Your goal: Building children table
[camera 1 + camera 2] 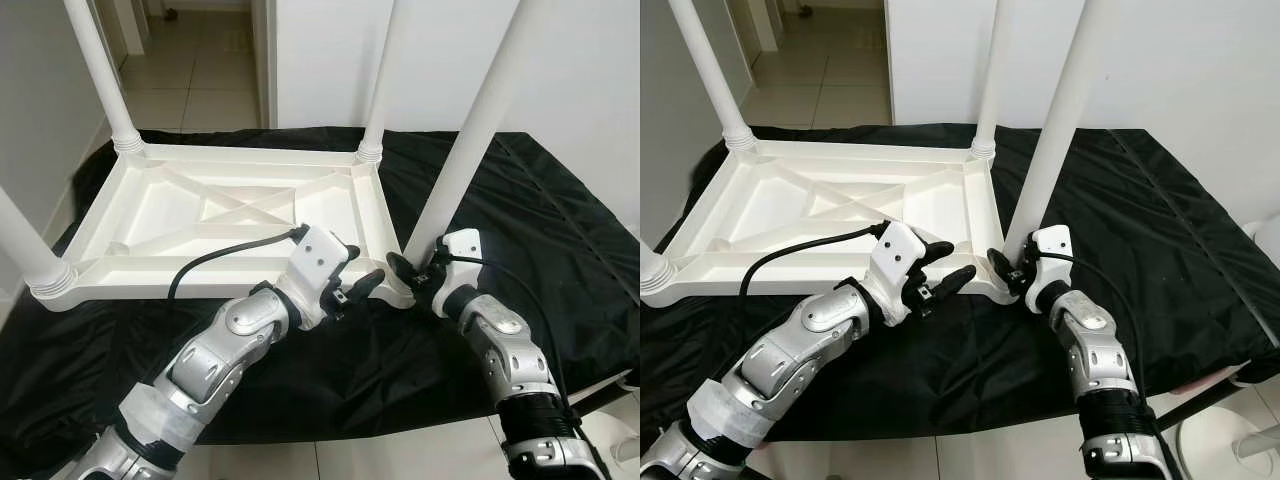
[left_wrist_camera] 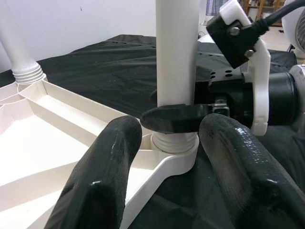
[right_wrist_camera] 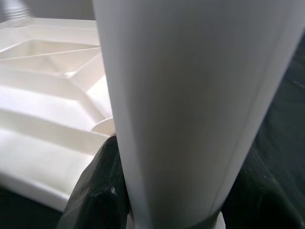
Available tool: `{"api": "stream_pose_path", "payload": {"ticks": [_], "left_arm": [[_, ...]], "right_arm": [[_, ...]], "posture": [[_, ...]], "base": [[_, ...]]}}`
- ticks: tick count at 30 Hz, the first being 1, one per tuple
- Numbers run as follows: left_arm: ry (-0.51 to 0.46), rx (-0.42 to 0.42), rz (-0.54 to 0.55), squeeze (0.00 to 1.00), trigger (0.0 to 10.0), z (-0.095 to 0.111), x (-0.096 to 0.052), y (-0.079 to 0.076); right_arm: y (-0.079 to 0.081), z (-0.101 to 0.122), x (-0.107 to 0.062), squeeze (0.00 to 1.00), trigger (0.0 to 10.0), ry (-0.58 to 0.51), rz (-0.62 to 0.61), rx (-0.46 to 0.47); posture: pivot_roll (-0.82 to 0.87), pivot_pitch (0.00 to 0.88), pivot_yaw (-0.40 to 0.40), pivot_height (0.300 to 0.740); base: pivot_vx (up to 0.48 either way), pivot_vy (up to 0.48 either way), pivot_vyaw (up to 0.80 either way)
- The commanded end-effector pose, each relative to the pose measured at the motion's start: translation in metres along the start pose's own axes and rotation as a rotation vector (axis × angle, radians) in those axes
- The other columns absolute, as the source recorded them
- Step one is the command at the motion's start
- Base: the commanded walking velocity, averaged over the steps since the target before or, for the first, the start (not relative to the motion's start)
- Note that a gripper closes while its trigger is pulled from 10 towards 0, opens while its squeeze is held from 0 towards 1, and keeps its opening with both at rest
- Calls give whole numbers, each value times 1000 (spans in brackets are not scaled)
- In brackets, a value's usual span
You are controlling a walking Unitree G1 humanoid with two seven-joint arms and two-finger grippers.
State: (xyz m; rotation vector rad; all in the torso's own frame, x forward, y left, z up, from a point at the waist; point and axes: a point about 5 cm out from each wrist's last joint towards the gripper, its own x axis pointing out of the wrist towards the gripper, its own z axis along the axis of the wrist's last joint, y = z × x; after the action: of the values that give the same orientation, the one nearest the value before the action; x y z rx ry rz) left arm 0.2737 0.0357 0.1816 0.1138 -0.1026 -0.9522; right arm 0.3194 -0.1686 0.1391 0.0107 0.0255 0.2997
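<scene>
The white table top (image 1: 215,215) lies upside down on a black cloth (image 1: 520,215) in front of me, its ribbed underside facing up. Four white legs stand up from its corners: two at the far side, one at the near left (image 1: 25,245), and the near right leg (image 1: 470,150), which leans a little toward my right.

My right gripper (image 1: 1018,270) is at the foot of that near right leg, just above the threaded collar where it meets the table corner. Its black fingers (image 2: 174,118) are closed around the leg, one on each side, holding it.

My left gripper (image 1: 358,272) hovers over the near edge of the table top, just beside the same corner. Its two fingers (image 2: 102,176) are spread well apart and hold nothing; they point at the base of the leg without touching it.

Beyond the cloth is tiled floor (image 1: 190,60) and a white wall (image 1: 590,70).
</scene>
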Motion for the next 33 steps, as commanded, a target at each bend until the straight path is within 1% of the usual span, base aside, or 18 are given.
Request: {"api": "stream_pose_path", "payload": {"ticks": [1,3,4,6,7,9,11,12,13,14,15,17,23,24,25,26,31,33], "left_arm": [[0,8,-216,0,10000,-1,-2,-11],[0,8,-216,0,10000,-1,-2,-11],[1,10,-217,0,10000,-2,-2,-11],[1,10,-217,0,10000,-2,-2,-11],[1,11,-219,0,10000,-1,-2,-10],[1,11,-219,0,10000,-1,-2,-10],[-2,14,-220,0,10000,0,0,-9],[-2,14,-220,0,10000,0,0,-9],[-6,15,-221,0,10000,0,1,-8],[-6,15,-221,0,10000,0,1,-8],[-7,15,-222,0,10000,1,1,-8],[-11,16,-229,0,10000,2,2,-9],[-14,19,-241,0,10000,2,2,-8],[-15,20,-241,0,10000,2,2,-8],[-15,20,-241,0,10000,2,2,-8],[-15,21,-241,0,10000,2,2,-7],[-12,23,-239,0,10000,2,-1,-6],[-11,25,-236,0,10000,3,-2,-6]], "right_arm": [[-2,0,-2,0,10000,1,-73,50],[-2,0,-3,0,10000,1,-84,59],[2,-1,-4,0,10000,-6,-146,70],[2,-1,-4,0,10000,-6,-146,70],[7,-3,-5,0,10000,-17,-240,83],[7,-3,-5,0,10000,-17,-240,83],[18,-5,-8,0,10000,-34,-445,120],[18,-5,-8,0,10000,-34,-445,120],[26,-3,-7,0,10000,-42,-542,150],[26,-3,-7,0,10000,-42,-542,150],[29,1,-5,0,10000,-62,-533,158],[33,8,-3,0,10000,-82,-509,142],[36,8,-3,0,10000,-81,-500,160],[38,8,-3,47,10000,-81,-491,169],[38,8,-3,47,10000,-81,-491,169],[40,9,-3,1000,10000,-92,-478,179],[40,14,-4,1000,10000,-130,-454,171],[36,16,-5,1000,10000,-139,-439,151]], "posture": [[-75,0,-28,740],[-75,0,-28,740],[-79,0,-25,740],[-79,0,-25,740],[-81,0,-24,740],[-81,0,-24,740],[-78,0,-23,740],[-78,0,-23,740],[-81,0,-17,740],[-81,0,-17,740],[-86,0,-10,740],[-86,0,-10,740],[-77,0,-10,740],[-74,0,-11,740],[-74,0,-11,740],[-71,0,-11,740],[-63,0,-13,740],[-59,0,-14,740]], "base": [[0,0,0],[0,0,0],[0,0,0],[0,0,0],[0,0,0],[0,0,0],[0,0,0],[0,0,0],[0,0,0],[0,0,0],[0,0,0],[0,0,0],[0,0,0],[0,0,0],[0,0,0],[0,0,0],[0,0,0],[0,0,0]]}}
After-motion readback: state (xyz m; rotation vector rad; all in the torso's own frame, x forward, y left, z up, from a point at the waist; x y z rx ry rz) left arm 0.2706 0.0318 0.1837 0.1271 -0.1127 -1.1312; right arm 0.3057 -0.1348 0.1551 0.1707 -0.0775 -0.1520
